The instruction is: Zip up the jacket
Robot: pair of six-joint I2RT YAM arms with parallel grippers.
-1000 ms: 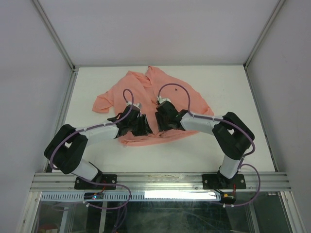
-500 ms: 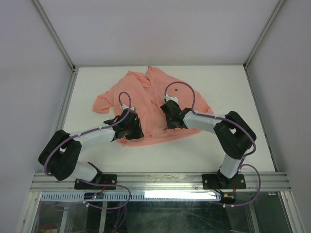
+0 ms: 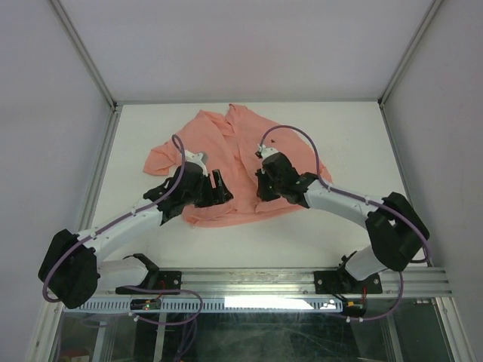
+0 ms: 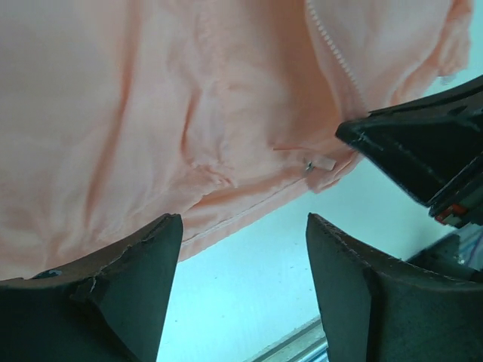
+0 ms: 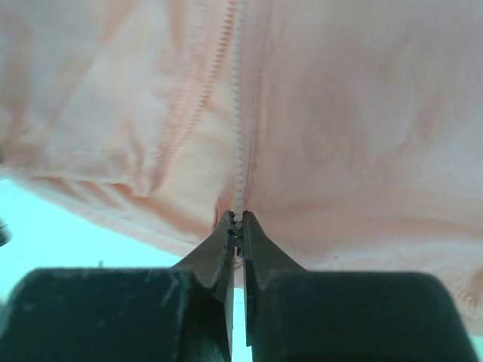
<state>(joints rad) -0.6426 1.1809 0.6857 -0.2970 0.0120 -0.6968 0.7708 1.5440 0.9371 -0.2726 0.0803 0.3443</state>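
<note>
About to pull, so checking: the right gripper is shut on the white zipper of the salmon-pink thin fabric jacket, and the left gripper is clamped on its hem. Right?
No: the left wrist view shows the left gripper open, jaws apart, gripping nothing. The right gripper is shut on the white zipper of the salmon-pink fabric jacket.

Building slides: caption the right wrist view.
Right gripper shut on the zipper at the bottom of the pink jacket.

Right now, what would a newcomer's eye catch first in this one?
The salmon-pink jacket lies rumpled on the white table. Low on its front, the right claw is pinched shut on the zipper at its bottom end; the left claw hangs open over the hem beside it.
</note>
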